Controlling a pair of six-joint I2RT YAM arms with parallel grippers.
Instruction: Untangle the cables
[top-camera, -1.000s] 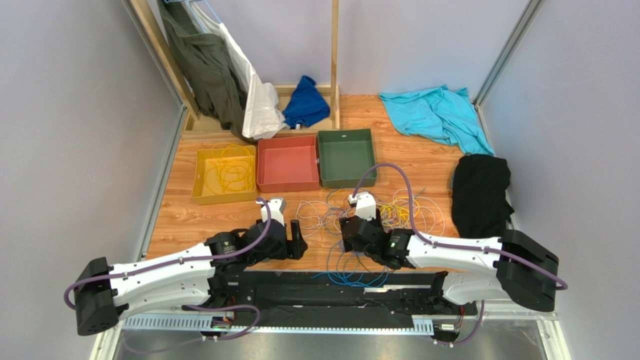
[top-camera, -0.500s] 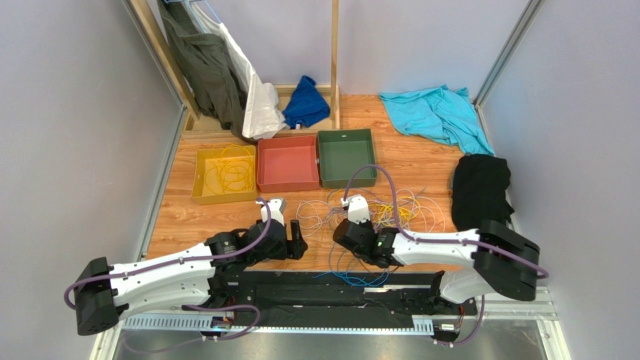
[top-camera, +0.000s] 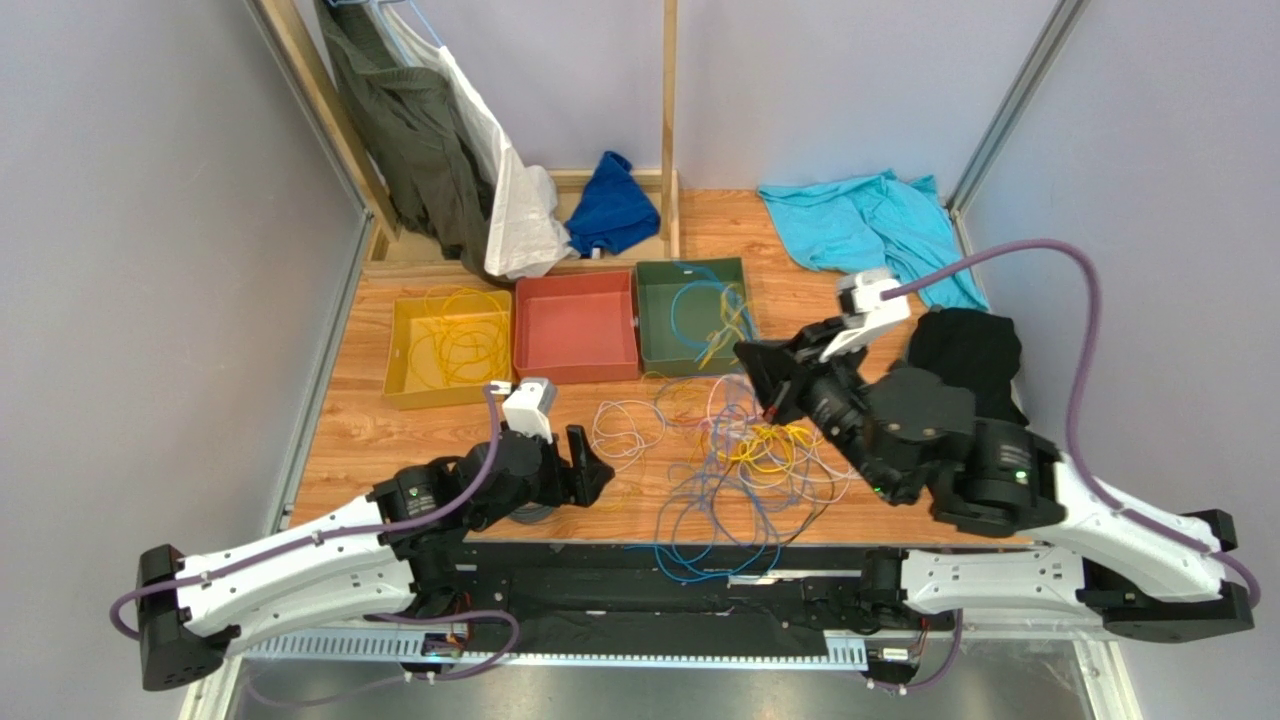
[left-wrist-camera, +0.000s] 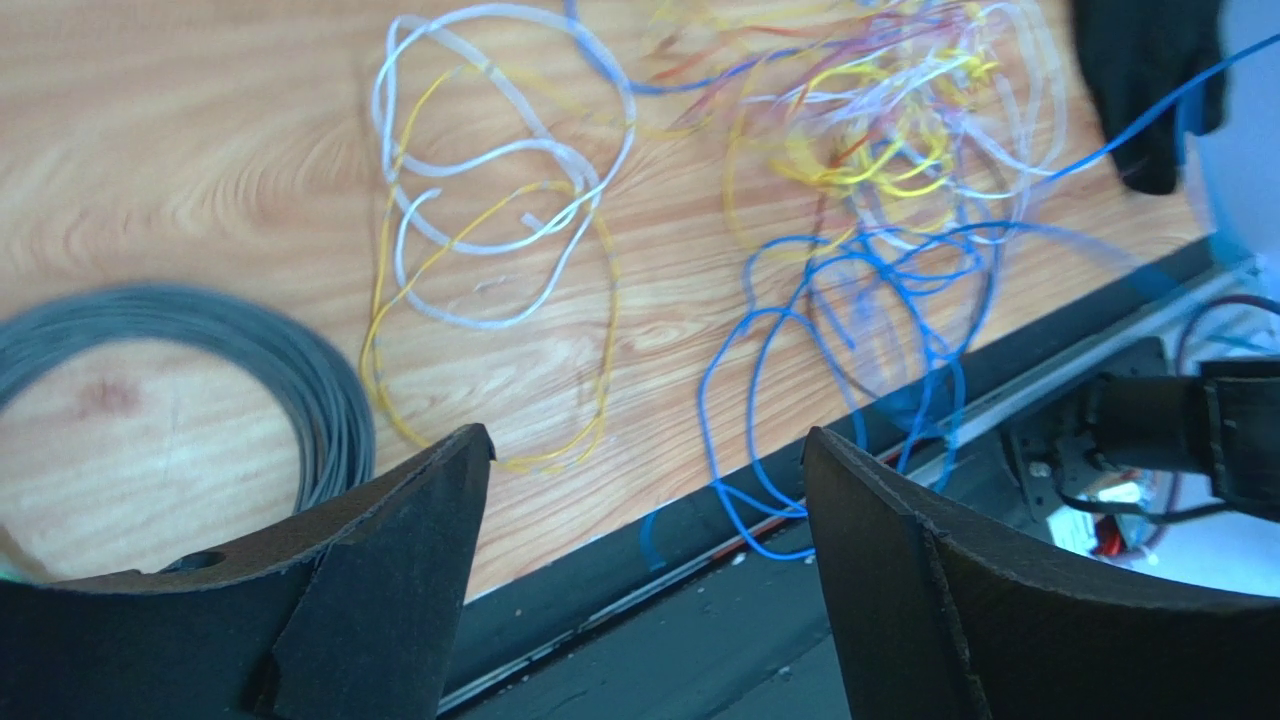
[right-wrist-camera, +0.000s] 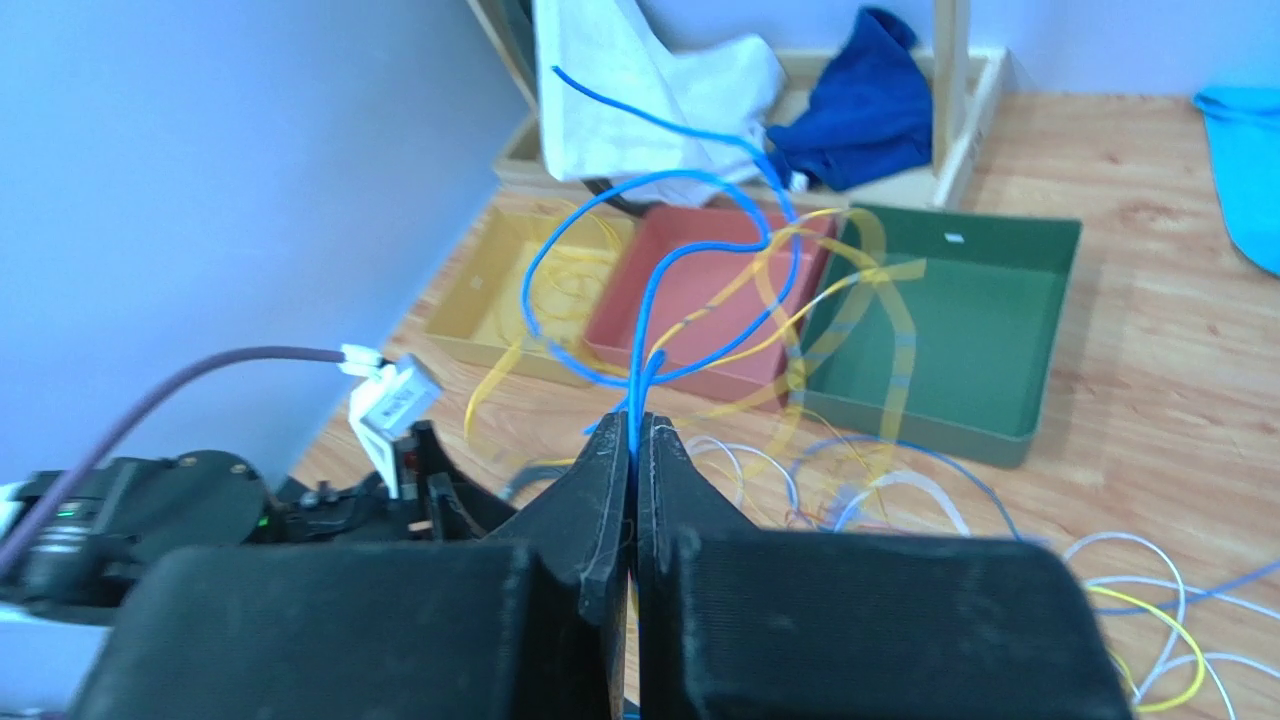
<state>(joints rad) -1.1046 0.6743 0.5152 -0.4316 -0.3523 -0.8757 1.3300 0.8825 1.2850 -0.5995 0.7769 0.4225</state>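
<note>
The cables (top-camera: 744, 458) lie in a tangle of blue, yellow and white-grey loops on the wooden table between the arms. My right gripper (top-camera: 751, 363) is raised above it and shut on a blue cable (right-wrist-camera: 661, 255). The right wrist view shows the strand pinched between the closed fingertips (right-wrist-camera: 607, 438), with a yellow cable (right-wrist-camera: 819, 300) looping up beside it. My left gripper (top-camera: 589, 462) hangs low at the tangle's left, open and holding nothing (left-wrist-camera: 646, 443). Beyond its fingers lie a white loop (left-wrist-camera: 496, 165), blue loops (left-wrist-camera: 842, 330) and a grey coil (left-wrist-camera: 226, 345).
A yellow bin (top-camera: 403, 393) holding yellow wire, a red bin (top-camera: 576, 371) and a green bin (top-camera: 694, 360) stand in a row behind the tangle. A black cloth (top-camera: 962, 383) and a teal cloth (top-camera: 872, 225) lie at the right. Clothes hang at the back left.
My right gripper has shut on the blue cable and risen up and back to the right, pulling blue and yellow strands off the table. The left arm rose slightly.
</note>
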